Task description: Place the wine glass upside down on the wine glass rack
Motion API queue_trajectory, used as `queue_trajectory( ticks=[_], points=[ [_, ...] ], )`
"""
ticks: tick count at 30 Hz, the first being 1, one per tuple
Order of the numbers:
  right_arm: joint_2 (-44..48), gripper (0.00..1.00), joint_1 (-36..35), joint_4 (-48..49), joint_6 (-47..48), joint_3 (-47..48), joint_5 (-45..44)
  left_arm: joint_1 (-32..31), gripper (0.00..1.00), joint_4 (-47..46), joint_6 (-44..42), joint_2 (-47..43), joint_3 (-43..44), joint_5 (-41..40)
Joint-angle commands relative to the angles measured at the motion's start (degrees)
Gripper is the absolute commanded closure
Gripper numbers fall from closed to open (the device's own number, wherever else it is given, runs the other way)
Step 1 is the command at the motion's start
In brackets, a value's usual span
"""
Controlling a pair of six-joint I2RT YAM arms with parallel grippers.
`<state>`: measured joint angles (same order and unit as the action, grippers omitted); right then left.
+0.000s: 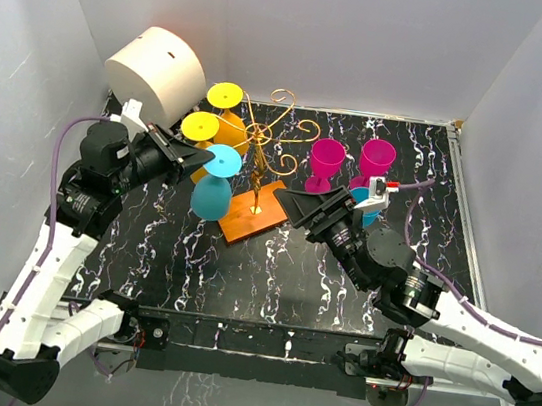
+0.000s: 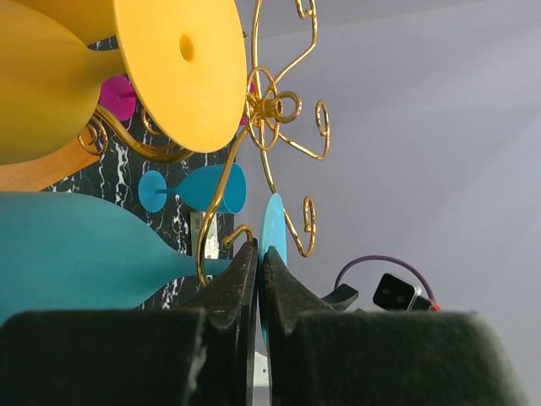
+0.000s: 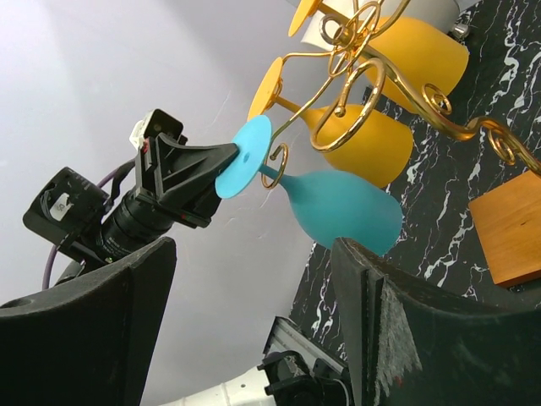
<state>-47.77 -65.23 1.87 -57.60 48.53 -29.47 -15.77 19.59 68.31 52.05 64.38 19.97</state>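
Observation:
The wine glass rack (image 1: 267, 127) is gold wire on an orange-brown wooden base (image 1: 249, 217). A blue wine glass (image 1: 211, 197) hangs upside down at its near left, its stem inside a curled arm (image 2: 211, 245). My left gripper (image 1: 202, 158) is shut on the rim of the glass's foot (image 2: 273, 227), seen edge-on between my fingers (image 2: 259, 254). The right wrist view shows this grip (image 3: 228, 161) and the blue bowl (image 3: 338, 207). My right gripper (image 1: 287, 197) is open and empty, just right of the base, its fingers (image 3: 372, 279) wide apart.
Two yellow glasses (image 1: 225, 95) (image 1: 201, 126) hang upside down on the rack's left side. Two magenta glasses (image 1: 325, 160) (image 1: 376, 160) and another blue glass (image 1: 360, 200) stand right of the rack. A white cylinder (image 1: 158, 71) lies at the back left.

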Motion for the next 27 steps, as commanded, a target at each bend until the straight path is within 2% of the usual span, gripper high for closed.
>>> queue_trajectory(
  ticks=[1,8,11,18,27],
  points=[
    [-0.6,0.28,-0.1,2.4,-0.5,3.9,0.6,0.0,1.00,2.0,-1.9,-1.8,2.6,2.5],
    [-1.9,0.28,-0.1,2.6,-1.3,3.8,1.2,0.0,1.00,-4.4,-1.9,0.8,2.4,10.4],
    [-1.7,0.28,-0.1,2.9,-1.8,3.8,1.1,0.0,1.00,-2.3,-3.8,2.6,4.6,10.2],
    [-0.9,0.28,-0.1,2.9,-1.6,3.6,-0.3,-0.1,1.00,-4.4,-3.4,3.3,3.1,10.1],
    [-1.2,0.28,-0.1,2.6,-1.6,3.5,-0.5,-1.4,0.99,-2.0,-4.7,4.3,3.1,8.7]
  ],
)
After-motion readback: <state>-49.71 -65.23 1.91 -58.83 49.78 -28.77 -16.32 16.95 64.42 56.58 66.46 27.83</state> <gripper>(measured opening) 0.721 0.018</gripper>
